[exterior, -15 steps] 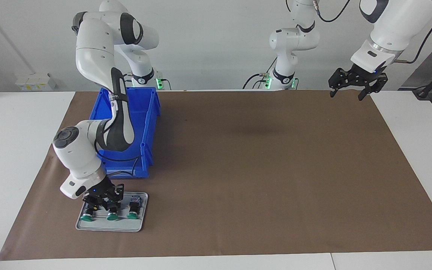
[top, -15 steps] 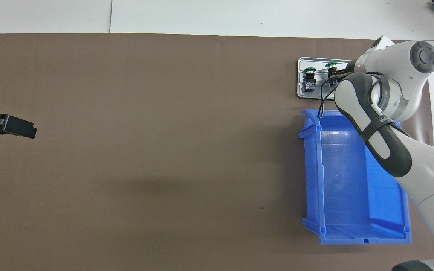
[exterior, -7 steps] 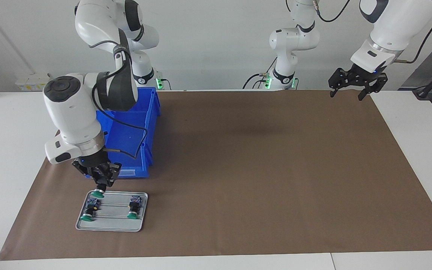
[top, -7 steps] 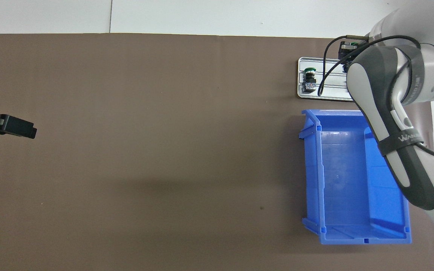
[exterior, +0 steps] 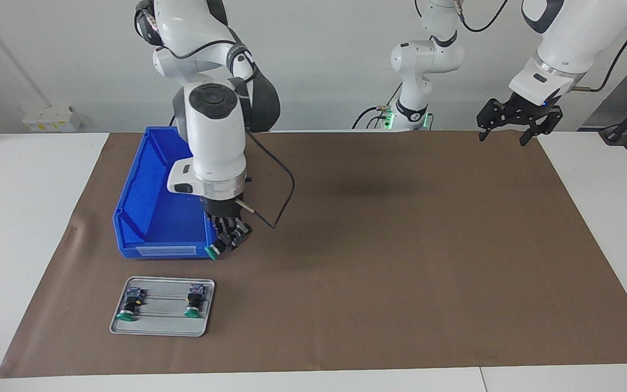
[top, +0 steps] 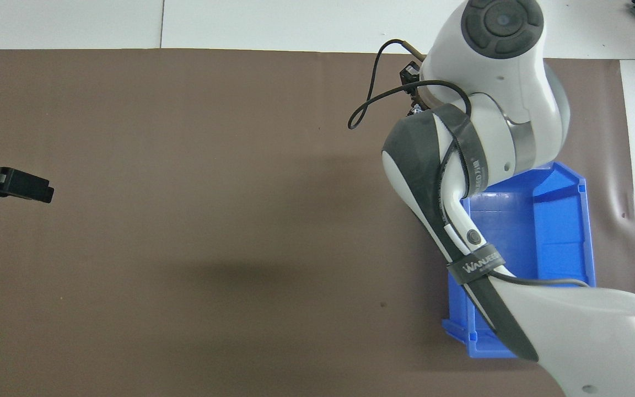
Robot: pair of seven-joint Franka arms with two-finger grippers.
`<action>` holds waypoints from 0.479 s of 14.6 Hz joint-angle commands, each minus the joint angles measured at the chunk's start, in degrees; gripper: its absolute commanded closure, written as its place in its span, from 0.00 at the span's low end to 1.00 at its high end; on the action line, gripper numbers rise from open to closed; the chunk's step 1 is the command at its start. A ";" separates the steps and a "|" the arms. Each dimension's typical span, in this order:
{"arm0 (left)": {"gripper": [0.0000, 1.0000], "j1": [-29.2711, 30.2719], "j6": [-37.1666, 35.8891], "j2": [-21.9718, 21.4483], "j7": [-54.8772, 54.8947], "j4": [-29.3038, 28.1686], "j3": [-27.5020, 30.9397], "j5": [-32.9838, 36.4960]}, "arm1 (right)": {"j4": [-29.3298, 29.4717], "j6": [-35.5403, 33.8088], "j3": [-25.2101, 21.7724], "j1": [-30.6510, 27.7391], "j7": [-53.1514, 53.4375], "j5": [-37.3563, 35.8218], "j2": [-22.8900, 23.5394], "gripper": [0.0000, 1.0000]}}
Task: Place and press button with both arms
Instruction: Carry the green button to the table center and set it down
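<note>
The button (exterior: 214, 251) sits clamped between the fingertips of the right gripper (exterior: 229, 239), its green cap poking out toward the blue bin's (exterior: 150, 218) corner, carried in the air over the brown mat (exterior: 400, 261) just beside that bin. On the grey tray (exterior: 161, 326), which lies farther from the robots than the bin, 2 more buttons (exterior: 130, 305) (exterior: 194, 301) rest well apart from each other with a bare gap between them. The left gripper (exterior: 512, 124) waits, its fingers spread apart and holding nothing, over the mat's edge at the left arm's end of the table
</note>
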 commanded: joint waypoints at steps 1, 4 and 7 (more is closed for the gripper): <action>0.00 0.64 0.74 -1.78 -0.32 -2.11 -0.43 1.02 | -1.24 0.21 0.23 4.76 15.66 -0.78 -0.57 1.00; 0.00 0.64 0.74 -1.69 -0.32 -2.11 -0.43 1.02 | -3.08 3.63 0.23 11.00 31.33 -0.87 0.14 1.00; 0.00 0.64 0.74 -1.78 -0.32 -2.11 -0.43 1.02 | -3.35 5.66 0.23 17.59 39.61 -1.57 3.81 1.00</action>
